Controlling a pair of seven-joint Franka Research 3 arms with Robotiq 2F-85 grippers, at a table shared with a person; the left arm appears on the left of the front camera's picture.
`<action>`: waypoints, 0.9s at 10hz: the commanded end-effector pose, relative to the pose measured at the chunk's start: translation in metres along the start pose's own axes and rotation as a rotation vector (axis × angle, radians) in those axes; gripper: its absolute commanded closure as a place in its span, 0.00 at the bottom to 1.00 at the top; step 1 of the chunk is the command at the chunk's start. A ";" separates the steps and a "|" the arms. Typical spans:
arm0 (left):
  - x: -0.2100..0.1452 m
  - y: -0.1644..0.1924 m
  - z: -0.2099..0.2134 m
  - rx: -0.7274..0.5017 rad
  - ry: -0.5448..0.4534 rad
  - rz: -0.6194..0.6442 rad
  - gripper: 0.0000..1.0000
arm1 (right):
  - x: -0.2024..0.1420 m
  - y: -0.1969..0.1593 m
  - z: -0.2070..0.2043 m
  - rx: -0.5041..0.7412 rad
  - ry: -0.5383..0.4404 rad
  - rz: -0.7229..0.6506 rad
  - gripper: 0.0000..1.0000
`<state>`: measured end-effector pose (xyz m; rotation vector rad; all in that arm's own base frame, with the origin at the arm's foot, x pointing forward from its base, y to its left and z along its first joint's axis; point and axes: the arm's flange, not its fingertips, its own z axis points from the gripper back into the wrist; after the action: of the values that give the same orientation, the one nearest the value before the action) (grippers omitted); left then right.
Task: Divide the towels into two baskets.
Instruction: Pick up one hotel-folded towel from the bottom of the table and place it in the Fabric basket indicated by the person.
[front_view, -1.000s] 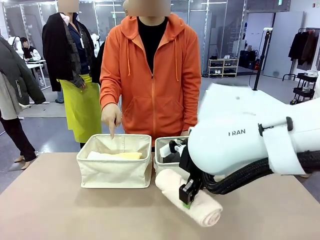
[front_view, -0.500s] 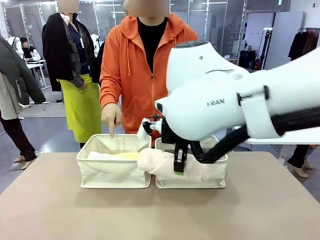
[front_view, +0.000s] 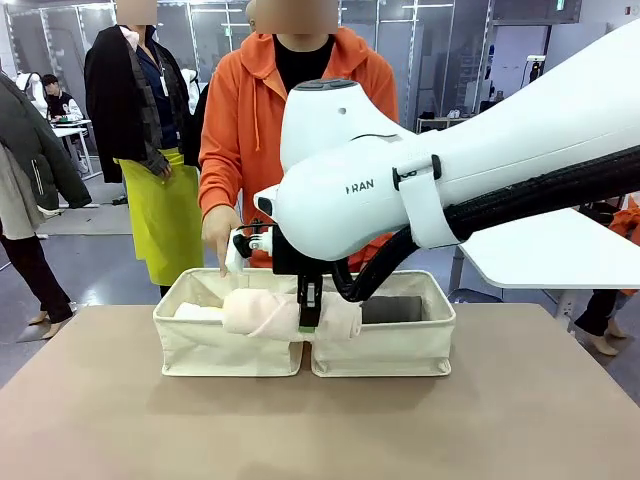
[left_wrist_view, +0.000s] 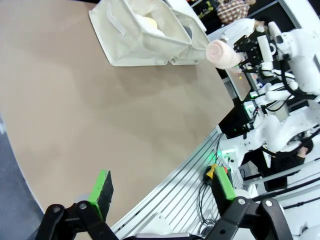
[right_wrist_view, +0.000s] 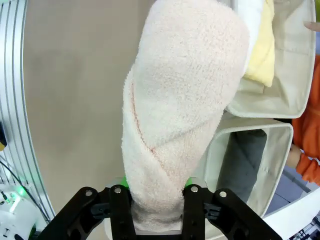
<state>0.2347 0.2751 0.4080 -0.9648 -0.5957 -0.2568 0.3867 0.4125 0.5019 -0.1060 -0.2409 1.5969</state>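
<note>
- The right tool (front_view: 308, 315) is clamped on the pale pink-beige towel (front_view: 290, 315), holding it in the air at the front rims of the 2 baskets, across the seam where they meet.
- In the right wrist view the same towel (right_wrist_view: 175, 115) rises from between the green pads, its far end over the left basket.
- The left basket (front_view: 228, 345) holds the pale yellow towel (right_wrist_view: 262, 55) and the white towel (right_wrist_view: 248, 17), lying side by side.
- The right basket (front_view: 385, 350) holds the dark grey towel (front_view: 390, 309).
- The 2 baskets stand touching each other on the brown table (front_view: 300, 430).
- A person in an orange hoodie stands at the far side; one hand (front_view: 220, 232) points a finger down at the far rim of the left basket.
- The left tool (left_wrist_view: 162, 192) hangs with its fingers wide apart and nothing between them, well away from the baskets, over the table's near edge.
</note>
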 end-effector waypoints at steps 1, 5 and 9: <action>0.000 -0.003 0.003 0.002 -0.007 -0.007 0.00 | -0.004 0.001 0.003 -0.006 0.008 -0.002 0.64; 0.000 -0.003 0.003 0.002 -0.007 -0.007 0.00 | -0.002 -0.002 -0.001 0.001 0.003 -0.004 0.63; 0.000 -0.003 0.003 0.002 -0.007 -0.007 0.00 | 0.059 -0.104 -0.018 -0.134 0.153 0.108 0.63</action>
<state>0.2347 0.2751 0.4080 -0.9648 -0.5957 -0.2566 0.4655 0.4409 0.5019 -0.3048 -0.2543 1.6621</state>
